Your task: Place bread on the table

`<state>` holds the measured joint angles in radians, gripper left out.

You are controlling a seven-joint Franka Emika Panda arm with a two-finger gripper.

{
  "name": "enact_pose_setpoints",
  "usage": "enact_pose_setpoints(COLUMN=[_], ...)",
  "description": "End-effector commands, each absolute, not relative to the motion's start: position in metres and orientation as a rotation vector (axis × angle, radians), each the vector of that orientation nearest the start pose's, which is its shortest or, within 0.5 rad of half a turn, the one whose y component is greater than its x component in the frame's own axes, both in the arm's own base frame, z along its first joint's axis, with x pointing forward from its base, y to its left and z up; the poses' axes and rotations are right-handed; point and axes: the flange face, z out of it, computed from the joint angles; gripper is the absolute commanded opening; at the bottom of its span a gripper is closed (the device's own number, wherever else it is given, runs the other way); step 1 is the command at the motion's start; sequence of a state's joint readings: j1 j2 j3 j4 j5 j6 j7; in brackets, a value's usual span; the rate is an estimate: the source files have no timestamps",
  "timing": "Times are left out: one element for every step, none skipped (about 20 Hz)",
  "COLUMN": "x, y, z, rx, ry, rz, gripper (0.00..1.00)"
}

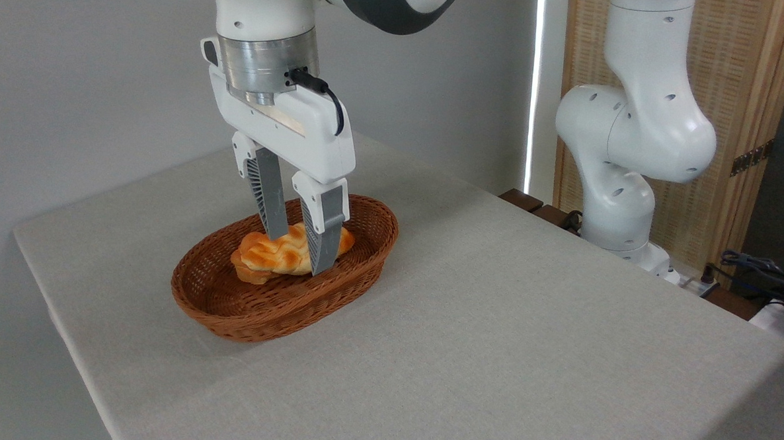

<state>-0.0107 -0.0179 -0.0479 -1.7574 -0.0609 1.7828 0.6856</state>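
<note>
Centre-left of frame: long braided golden-brown loaf [284, 255] lying inside oval brown wicker basket [229, 312], on large light grey-beige fabric-covered desk [493, 330]. Long axis running lower left to upper right. White two-finger hand [298, 252] directly above, grey fingers [322, 233] still higher than the loaf, open, not pinching it. Probably gripping and lifting next, then clearing the rim.
</note>
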Motion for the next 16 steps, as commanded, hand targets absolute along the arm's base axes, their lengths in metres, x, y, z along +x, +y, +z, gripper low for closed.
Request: enact_pose_setpoints(x=[0.5623,0.5624,0.5626,0.5627,0.5627,0.5627,0.5627,0.5627,0.5627,0.5628,0.5631,0.5637,0.5633,0.5636,0.5637,0.5633], y=[-0.0349,-0.0340,-0.0299,-0.0281,-0.0281,-0.0272,-0.0281,-0.0281,-0.0281,-0.0281,-0.0272,-0.0272,-0.0274,-0.0274,-0.0282,-0.0282], z=[0.5763,0.5763,0.5763,0.5763,0.5763,0.5763,0.5763,0.5763,0.5763,0.5770,0.5785,0.5791,0.5800,0.5792,0.5799,0.5807], rx=[-2.978,-2.978,-2.984,-2.985,-2.985,-2.986,-2.985,-2.985,-2.985,-2.984,-2.984,-2.984,-2.984,-2.985,-2.984,-2.983], ry=[1.118,1.118,1.105,1.102,1.102,1.100,1.102,1.102,1.102,1.102,1.100,1.100,1.100,1.100,1.102,1.102], rz=[-0.108,-0.108,-0.109,-0.110,-0.110,-0.110,-0.110,-0.110,-0.110,-0.112,-0.117,-0.119,-0.122,-0.120,-0.122,-0.124], gripper=[1.00,1.00,1.00,1.00,1.00,1.00,1.00,1.00,1.00,1.00,1.00,1.00,1.00,1.00,1.00,1.00])
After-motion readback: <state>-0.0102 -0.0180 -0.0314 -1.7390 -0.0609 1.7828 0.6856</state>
